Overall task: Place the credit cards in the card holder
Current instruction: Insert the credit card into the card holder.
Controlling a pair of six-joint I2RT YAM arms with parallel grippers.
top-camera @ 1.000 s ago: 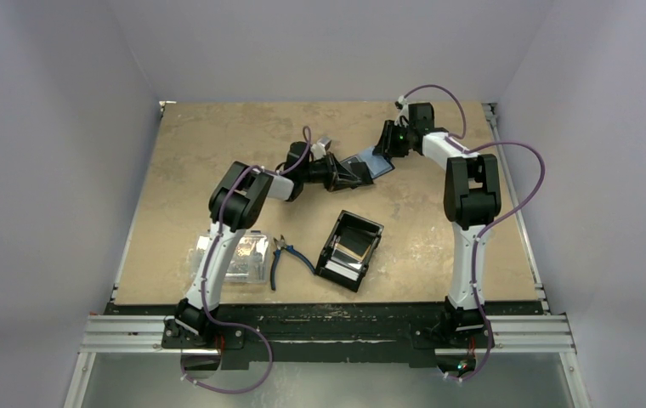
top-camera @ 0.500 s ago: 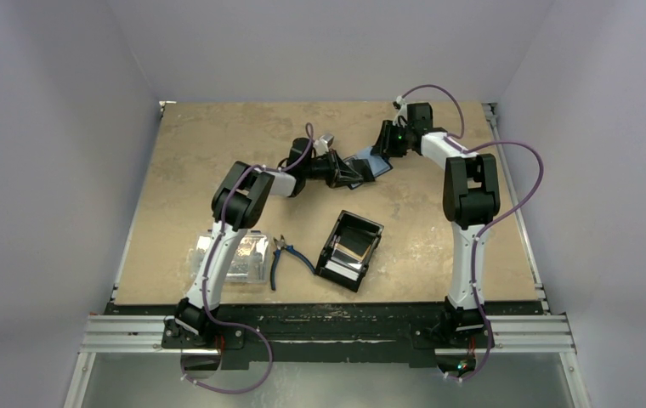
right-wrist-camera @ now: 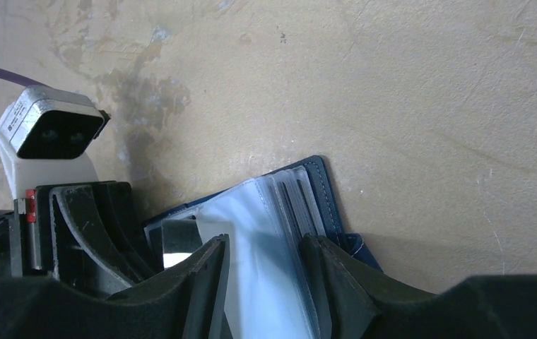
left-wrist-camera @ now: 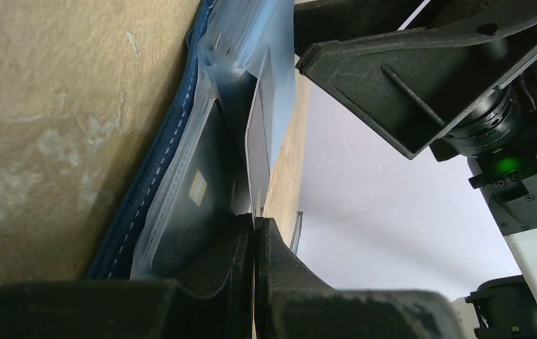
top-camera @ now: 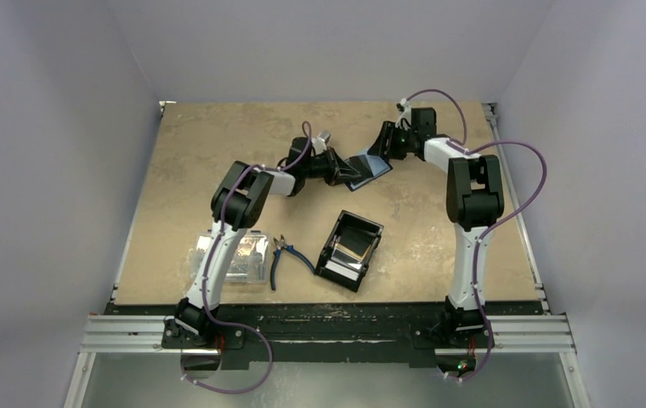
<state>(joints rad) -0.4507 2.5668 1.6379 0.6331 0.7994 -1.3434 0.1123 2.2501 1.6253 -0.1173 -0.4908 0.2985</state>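
Observation:
The navy card holder lies open at the table's far middle, between the two grippers. In the left wrist view its blue stitched edge and clear sleeves show, one sleeve holding a card with a chip. My left gripper is shut on a thin pale credit card, seen edge-on, its far end among the sleeves. My right gripper is open, its fingers straddling the clear sleeves of the card holder. In the top view the left gripper and right gripper meet at the holder.
A black open tray holding pale cards stands at the table's near middle. Blue-handled pliers lie left of it. A clear plastic box sits by the left arm. The left wrist camera housing shows in the right wrist view.
My left gripper has moved a little away and to the right with the card, closer into the card holder. The right gripper has shifted slightly, and the holder's open leaf has tilted up.

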